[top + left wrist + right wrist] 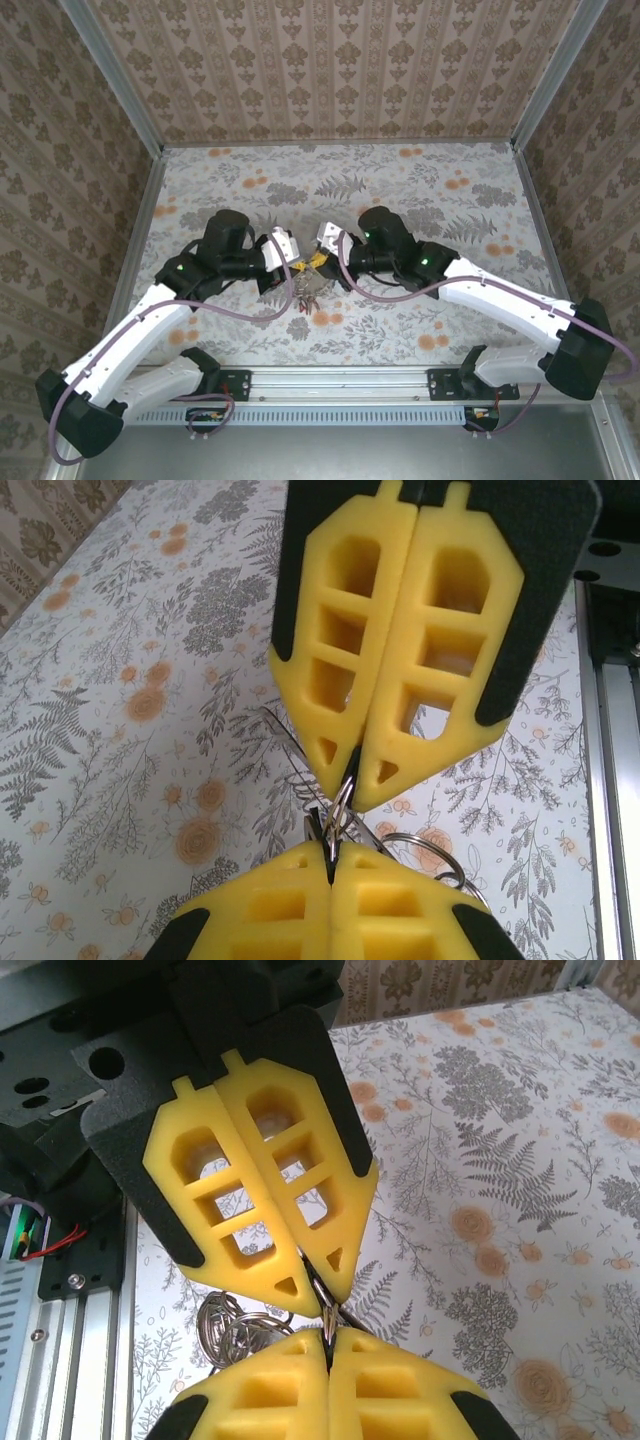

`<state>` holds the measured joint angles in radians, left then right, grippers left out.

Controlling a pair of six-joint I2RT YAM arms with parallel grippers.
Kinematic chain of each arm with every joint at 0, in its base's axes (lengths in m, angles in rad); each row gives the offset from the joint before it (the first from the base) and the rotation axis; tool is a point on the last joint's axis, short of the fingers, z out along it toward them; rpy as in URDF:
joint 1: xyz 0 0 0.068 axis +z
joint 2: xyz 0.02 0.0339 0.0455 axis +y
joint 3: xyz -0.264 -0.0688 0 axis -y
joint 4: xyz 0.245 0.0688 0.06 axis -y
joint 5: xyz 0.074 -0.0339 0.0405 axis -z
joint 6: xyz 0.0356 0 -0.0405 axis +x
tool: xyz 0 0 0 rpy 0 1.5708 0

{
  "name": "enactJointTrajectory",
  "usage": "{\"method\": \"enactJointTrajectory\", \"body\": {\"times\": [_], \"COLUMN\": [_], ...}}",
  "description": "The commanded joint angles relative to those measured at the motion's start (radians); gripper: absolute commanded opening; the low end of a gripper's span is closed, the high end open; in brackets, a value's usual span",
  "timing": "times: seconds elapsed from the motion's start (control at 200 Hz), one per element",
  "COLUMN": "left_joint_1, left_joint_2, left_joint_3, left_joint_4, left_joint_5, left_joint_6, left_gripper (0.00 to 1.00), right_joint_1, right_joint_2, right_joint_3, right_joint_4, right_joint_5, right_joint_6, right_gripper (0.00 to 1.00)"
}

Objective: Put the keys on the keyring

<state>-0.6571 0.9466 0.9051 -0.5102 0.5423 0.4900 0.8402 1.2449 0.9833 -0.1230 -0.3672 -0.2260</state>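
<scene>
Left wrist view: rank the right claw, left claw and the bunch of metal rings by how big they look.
1. right claw: largest, across the upper frame.
2. left claw: shows less, but the bottom edge crops it, so this ranking is unsure.
3. bunch of metal rings: smallest, at the claw tips.

Both arms reach inward over the table's middle; left gripper (pixel 296 267) and right gripper (pixel 320 260) meet tip to tip; both sets of jaws closed.
</scene>
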Motion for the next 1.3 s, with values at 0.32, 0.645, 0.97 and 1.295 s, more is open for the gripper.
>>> {"method": "enactJointTrajectory", "body": {"times": [0.32,0.645,0.97,1.295], "left_joint_1": [0.030,0.060,0.103,0.102], "left_joint_2": [-0.010,-0.032,-0.105,-0.097], "left_joint_3": [-0.053,-0.086,-0.078,-0.127], "left_joint_4": [0.059,0.261,0.214,0.225], "left_joint_5": [0.170,0.262,0.243,0.264], "left_joint_6": [-0.022,-0.166,-0.157,-0.149], "left_gripper": [0.00,0.11,0.35,0.35], "right_joint_1": [-0.034,-0.032,-0.034,-0.033], "right_joint_2": [-0.155,-0.127,-0.135,-0.143], "right_joint_3": [-0.245,-0.290,-0.296,-0.261], "right_joint_4": [0.707,0.780,0.732,0.644], "right_joint_5": [-0.105,-0.136,-0.139,-0.139], "right_joint_6": [0.136,0.162,0.137,0.111], "right_gripper": [0.00,0.00,0.00,0.00]}}
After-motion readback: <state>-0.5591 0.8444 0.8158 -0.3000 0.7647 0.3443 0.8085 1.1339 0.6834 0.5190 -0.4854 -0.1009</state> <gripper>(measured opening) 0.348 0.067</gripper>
